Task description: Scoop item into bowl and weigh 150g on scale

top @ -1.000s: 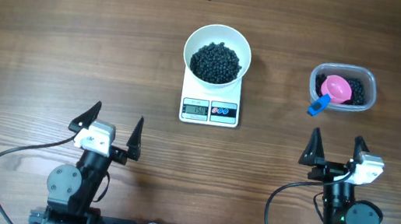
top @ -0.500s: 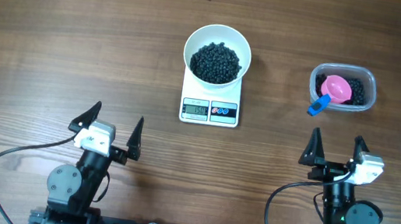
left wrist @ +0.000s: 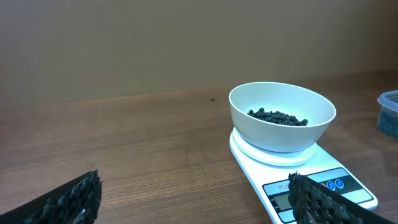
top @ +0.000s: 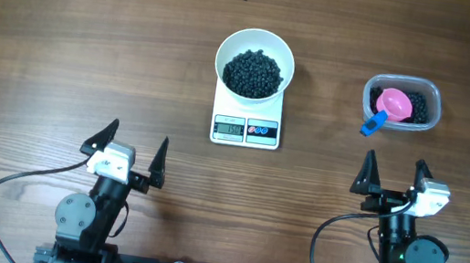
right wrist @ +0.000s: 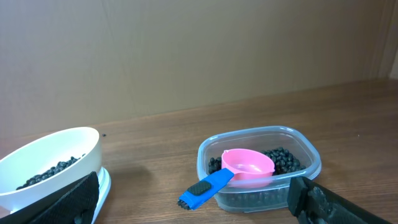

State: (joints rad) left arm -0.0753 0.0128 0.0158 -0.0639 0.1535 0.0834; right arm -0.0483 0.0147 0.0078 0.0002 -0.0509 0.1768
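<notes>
Centrally, round white bowl (top: 223, 56) of dark beads (top: 253, 72), flat scale (top: 247, 119) beneath; left claw (top: 138, 134), right claw (top: 395, 160) wide

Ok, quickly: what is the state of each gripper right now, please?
Left gripper: open, holding nothing.
Right gripper: open, holding nothing.

Overhead cam looked straight down on the whole table (top: 46, 31) from fairly high up. L wrist cam sat low, facing fwd, close on bowl (left wrist: 280, 134) & scale (left wrist: 329, 171). R wrist cam, equally low, faced the tub (right wrist: 249, 199) w/ bowl at its left edge, so both wrist views shared the bowl.
</notes>
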